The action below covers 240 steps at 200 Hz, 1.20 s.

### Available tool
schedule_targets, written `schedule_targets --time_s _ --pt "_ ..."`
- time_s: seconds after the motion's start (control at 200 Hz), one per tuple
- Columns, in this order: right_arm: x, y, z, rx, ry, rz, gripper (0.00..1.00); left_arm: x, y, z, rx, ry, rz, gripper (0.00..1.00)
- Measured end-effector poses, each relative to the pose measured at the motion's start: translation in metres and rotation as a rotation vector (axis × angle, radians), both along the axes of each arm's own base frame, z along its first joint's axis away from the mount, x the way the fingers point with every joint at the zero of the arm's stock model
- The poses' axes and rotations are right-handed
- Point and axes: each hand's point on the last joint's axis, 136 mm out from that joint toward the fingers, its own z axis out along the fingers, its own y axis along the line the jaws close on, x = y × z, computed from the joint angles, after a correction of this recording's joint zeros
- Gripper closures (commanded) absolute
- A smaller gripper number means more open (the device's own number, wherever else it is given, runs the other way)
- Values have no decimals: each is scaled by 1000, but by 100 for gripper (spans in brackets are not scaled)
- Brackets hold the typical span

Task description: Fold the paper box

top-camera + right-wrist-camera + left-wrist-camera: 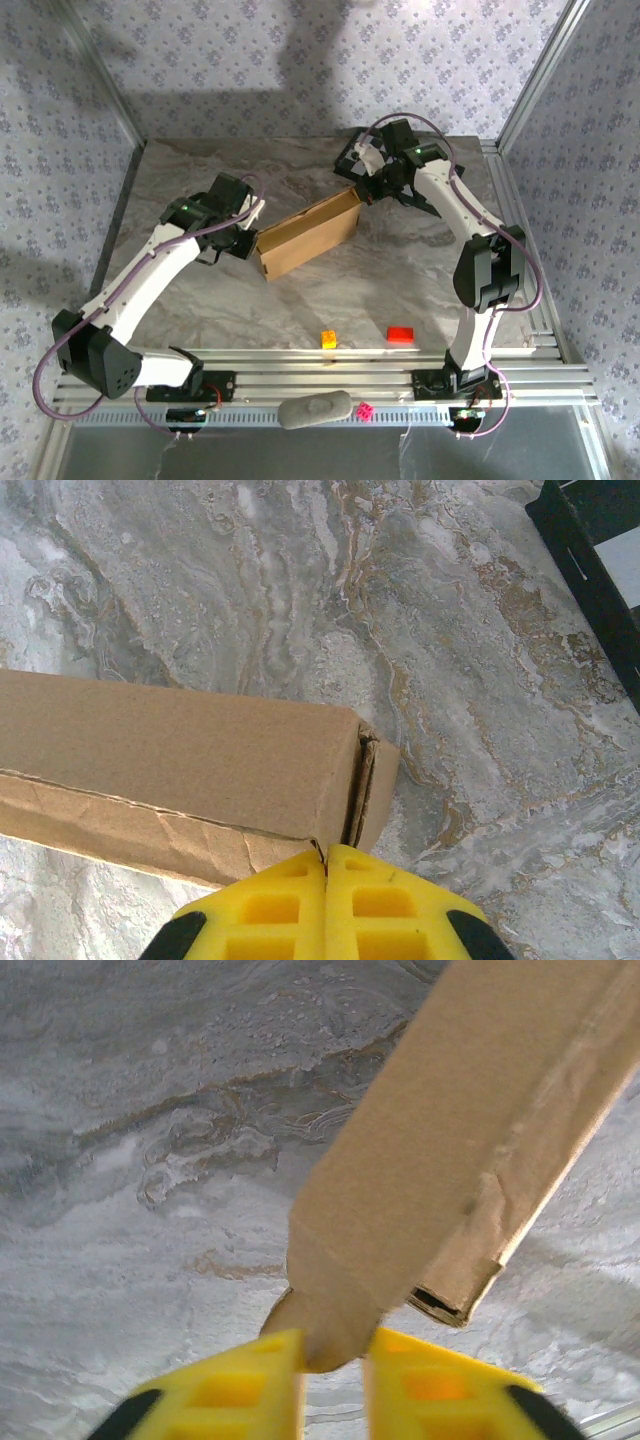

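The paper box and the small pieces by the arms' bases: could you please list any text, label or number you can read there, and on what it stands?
There is no readable text.
The paper box is plain brown cardboard, with no print on the faces that show.
The orange block, red block and pink piece are too small to show any marks.

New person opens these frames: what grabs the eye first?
The brown paper box lies slanted in the middle of the table, with an arm at each end. The left gripper pinches a corner flap, and the right gripper is shut against the opposite end. A small orange block and red block sit nearer the arm bases.
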Motion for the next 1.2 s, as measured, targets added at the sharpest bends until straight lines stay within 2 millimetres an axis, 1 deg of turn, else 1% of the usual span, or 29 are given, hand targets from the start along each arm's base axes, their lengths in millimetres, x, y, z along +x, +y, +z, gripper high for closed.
schedule_targets --time_s 0.07,0.14,0.32,0.405,0.6,0.725,0.81,1.014,1.199 --pt "0 0 0 0 2 0 100 1 -1 0 -3 0 2 97" --pt "0 0 0 -1 3 0 100 2 -1 -1 -3 -1 4 100" --pt "0 0 0 0 3 0 100 5 2 -2 -19 8 46 100" --pt "0 0 0 0 4 -1 100 10 3 -1 -49 22 89 100" --pt "-2 2 0 -1 7 2 100 23 10 8 -180 84 241 100" --pt "-2 4 0 -1 5 6 100 28 9 13 -271 138 325 100" --pt "-3 4 2 -3 6 6 100 30 7 13 -317 182 369 100" --pt "-2 6 7 -17 7 -10 100 26 4 8 -390 295 454 100" --pt "-3 8 7 -33 17 -15 100 29 5 15 -442 343 510 100"
